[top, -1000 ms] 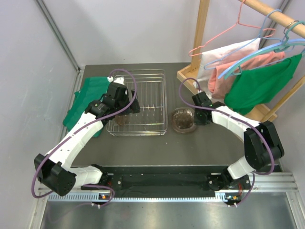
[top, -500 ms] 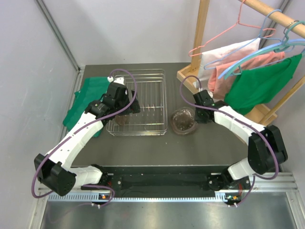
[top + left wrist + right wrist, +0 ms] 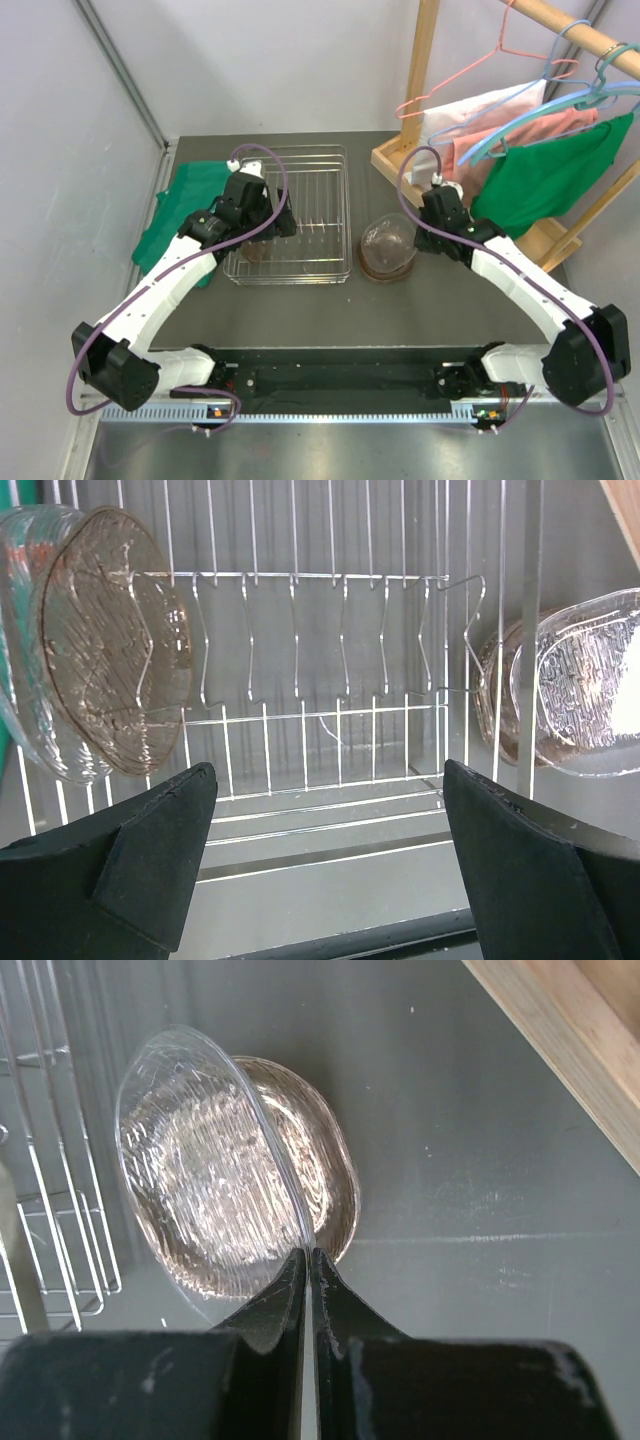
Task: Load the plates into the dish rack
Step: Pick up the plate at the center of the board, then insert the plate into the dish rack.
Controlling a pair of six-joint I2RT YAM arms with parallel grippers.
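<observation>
The dish rack (image 3: 305, 205) is a silver wire rack at the table's middle. A brown plate (image 3: 115, 665) stands between its tines at the left end, with a clearer plate (image 3: 25, 630) against it; they show in the top view (image 3: 254, 251). My left gripper (image 3: 268, 222) hovers over that end, open and empty (image 3: 325, 825). My right gripper (image 3: 425, 238) is shut on the rim of a clear plate (image 3: 200, 1180), tilted up above a brown plate (image 3: 335, 1175) lying on the table right of the rack. The held plate (image 3: 383, 237) and the brown one (image 3: 385, 267) also show from above.
A green cloth (image 3: 180, 215) lies left of the rack. A wooden clothes stand (image 3: 425, 80) with hangers and pink, white and green garments (image 3: 545, 175) fills the back right; its base (image 3: 565, 1045) is close beside my right gripper.
My right gripper has lifted the clear plate off the brown plate and tilted it up on edge, and its arm has swung outward to the right. The left arm has not moved.
</observation>
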